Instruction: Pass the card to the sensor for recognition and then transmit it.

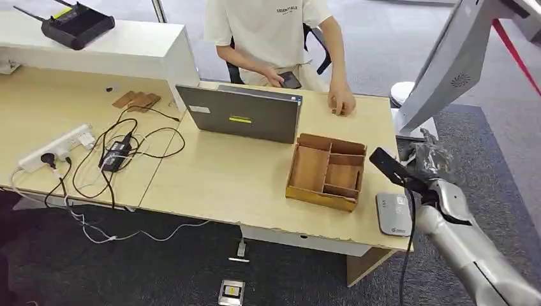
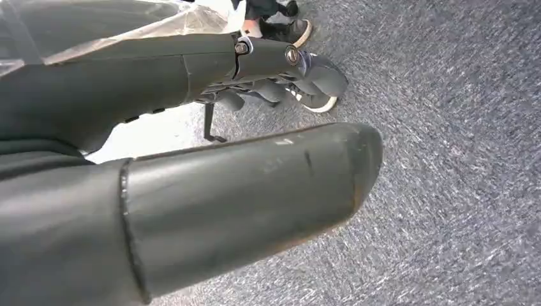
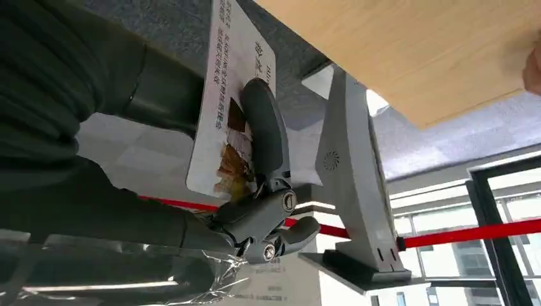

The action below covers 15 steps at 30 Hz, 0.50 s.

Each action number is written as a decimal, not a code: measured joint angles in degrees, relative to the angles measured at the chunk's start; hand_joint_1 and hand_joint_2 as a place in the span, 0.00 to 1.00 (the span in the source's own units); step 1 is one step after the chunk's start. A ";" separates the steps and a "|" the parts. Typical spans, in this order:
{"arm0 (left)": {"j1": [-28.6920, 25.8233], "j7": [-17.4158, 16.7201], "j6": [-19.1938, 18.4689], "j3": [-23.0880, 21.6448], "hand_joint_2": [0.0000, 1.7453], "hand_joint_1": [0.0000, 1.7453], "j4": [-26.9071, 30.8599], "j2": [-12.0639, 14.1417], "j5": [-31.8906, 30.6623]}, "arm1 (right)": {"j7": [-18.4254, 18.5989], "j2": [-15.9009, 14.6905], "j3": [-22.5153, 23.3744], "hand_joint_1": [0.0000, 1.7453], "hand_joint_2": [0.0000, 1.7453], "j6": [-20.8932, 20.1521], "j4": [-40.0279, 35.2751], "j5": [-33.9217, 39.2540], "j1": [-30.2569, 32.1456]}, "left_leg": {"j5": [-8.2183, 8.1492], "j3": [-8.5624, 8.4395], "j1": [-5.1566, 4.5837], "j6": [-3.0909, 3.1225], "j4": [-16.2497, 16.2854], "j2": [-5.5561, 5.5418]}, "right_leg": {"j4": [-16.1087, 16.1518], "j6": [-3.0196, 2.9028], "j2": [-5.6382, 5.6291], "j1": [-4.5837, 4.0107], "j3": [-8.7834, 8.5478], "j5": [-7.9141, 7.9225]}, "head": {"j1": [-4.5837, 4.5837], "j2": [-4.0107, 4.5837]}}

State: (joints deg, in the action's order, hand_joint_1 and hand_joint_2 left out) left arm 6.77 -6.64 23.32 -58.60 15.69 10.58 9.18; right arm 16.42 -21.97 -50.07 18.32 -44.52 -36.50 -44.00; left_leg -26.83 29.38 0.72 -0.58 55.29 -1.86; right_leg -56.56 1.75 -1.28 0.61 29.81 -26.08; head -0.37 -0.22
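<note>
The card (image 3: 231, 108) is pinched by the right hand (image 1: 429, 167) just above the grey sensor (image 1: 393, 213) at the near right corner of the tabletop (image 1: 223, 172), right of a wooden tray (image 1: 326, 171); the left hand is open and empty.

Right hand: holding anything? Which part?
Yes. The right hand holds the card: a finger lies across its printed face and pins its lower part; the upper end sticks out free. The left hand holds nothing visible.
</note>
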 joint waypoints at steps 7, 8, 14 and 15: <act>0.55 -0.96 -0.59 -0.04 0.00 0.00 0.00 0.00 -0.81 | 0.52 -0.53 0.00 1.00 1.00 -1.90 -0.30 0.35 2.66 | 0.00 0.00 0.00 0.00 0.00 0.00 | 0.00 0.00 0.00 0.00 0.00 0.00 | 0.00 0.00; 0.63 -1.01 -0.61 -0.04 0.00 0.00 0.00 0.00 -1.05 | 0.85 -0.59 -0.02 1.00 1.00 -2.28 -0.46 0.33 3.08 | 0.00 0.00 0.00 0.00 0.00 0.01 | 0.01 0.00 0.00 0.00 0.00 0.00 | 0.00 0.00; 1.40 -1.20 -0.94 -0.13 0.00 0.00 0.02 0.00 -1.55 | 1.51 -1.05 -0.09 1.00 1.00 -2.97 -0.46 0.48 5.10 | 0.00 0.00 0.00 0.00 0.00 0.00 | 0.00 0.00 0.00 0.00 0.00 0.00 | 0.00 0.00; 1.46 -1.20 -0.96 -0.13 0.00 0.00 0.02 0.00 -1.57 | 1.53 -1.14 -0.09 1.00 1.00 -2.97 -0.46 0.50 5.31 | 0.00 -0.01 0.00 0.00 0.00 0.00 | 0.00 0.00 0.00 0.00 0.00 0.00 | 0.00 0.00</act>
State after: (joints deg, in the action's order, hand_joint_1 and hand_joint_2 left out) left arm 8.23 -7.85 22.36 -58.73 15.72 10.58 7.61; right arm 17.94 -23.10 -50.16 15.34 -44.98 -36.00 -38.70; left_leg -26.83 29.37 0.72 -0.58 55.29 -1.86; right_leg -56.56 1.75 -1.28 0.61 29.81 -26.07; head -0.37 -0.22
